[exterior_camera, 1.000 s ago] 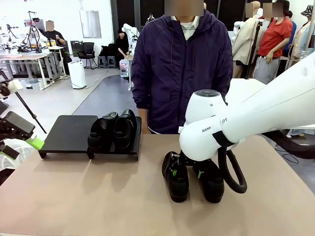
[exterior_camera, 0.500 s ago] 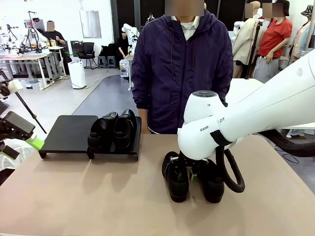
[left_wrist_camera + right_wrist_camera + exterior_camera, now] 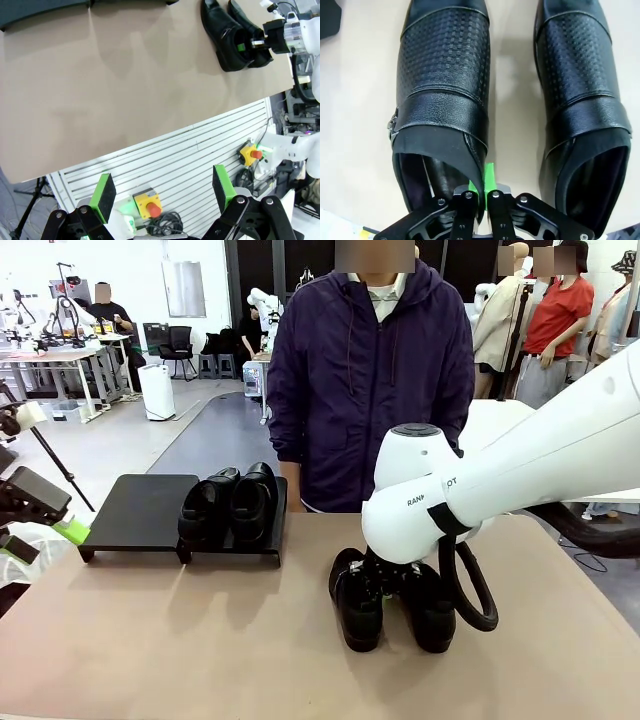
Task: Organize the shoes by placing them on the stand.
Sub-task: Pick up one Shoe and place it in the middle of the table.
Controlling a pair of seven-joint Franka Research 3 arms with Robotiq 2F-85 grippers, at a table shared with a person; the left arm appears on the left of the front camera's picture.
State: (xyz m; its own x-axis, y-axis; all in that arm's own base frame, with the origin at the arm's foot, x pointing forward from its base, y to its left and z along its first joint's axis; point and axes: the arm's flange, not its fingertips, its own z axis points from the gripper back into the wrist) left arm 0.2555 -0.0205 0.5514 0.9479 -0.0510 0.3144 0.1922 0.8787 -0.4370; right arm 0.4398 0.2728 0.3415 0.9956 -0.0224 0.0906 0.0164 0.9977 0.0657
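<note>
Two glossy black shoes sit side by side on the right half of the low black stand at the far left. Two more stand on the tan table right of centre, toes toward the person: a left shoe and a right shoe. My right gripper reaches down between this pair, shut on the left shoe's inner side wall by the heel opening. One green pad shows against the leather. My left gripper hangs open off the table's left edge, holding nothing.
The stand's left half is bare. A person in a dark jacket stands at the far edge, behind the table. The white right arm reaches in over the table's right side. Emergency-stop boxes sit below the near edge.
My right gripper's fingers have closed onto the left shoe's side wall, and the arm has shifted slightly. The left arm and all shoes stay where they were.
</note>
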